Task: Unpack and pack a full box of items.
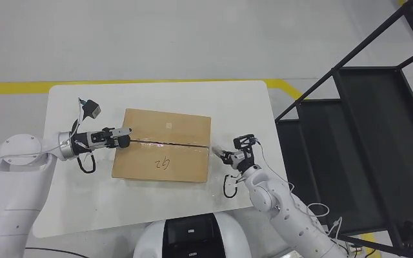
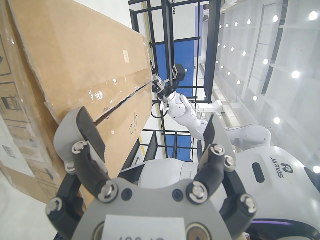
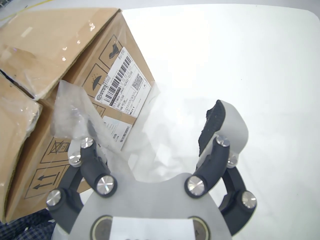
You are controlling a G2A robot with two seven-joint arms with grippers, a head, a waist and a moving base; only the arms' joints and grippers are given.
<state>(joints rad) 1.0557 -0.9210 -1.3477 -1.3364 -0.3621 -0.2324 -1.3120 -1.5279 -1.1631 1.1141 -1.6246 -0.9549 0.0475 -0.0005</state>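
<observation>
on the white table [image 1: 77,193], the left gripper [image 1: 125,137] is seen wide open and empty at the left end of the cardboard box [image 1: 161,161], mid-frame; the right gripper [image 1: 221,154], also spread, grips nothing at its right end. the flaps [image 1: 166,128] are best lifted evenly from the slit seam [image 1: 169,143].

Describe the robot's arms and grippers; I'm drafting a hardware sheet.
The left arm and right arm are glossy white rounded shells, each with a black cable looped at the wrist. The left gripper and right gripper match: grey metal plate, black linkages with silver screws, pale grey fingers with black pads.
</observation>
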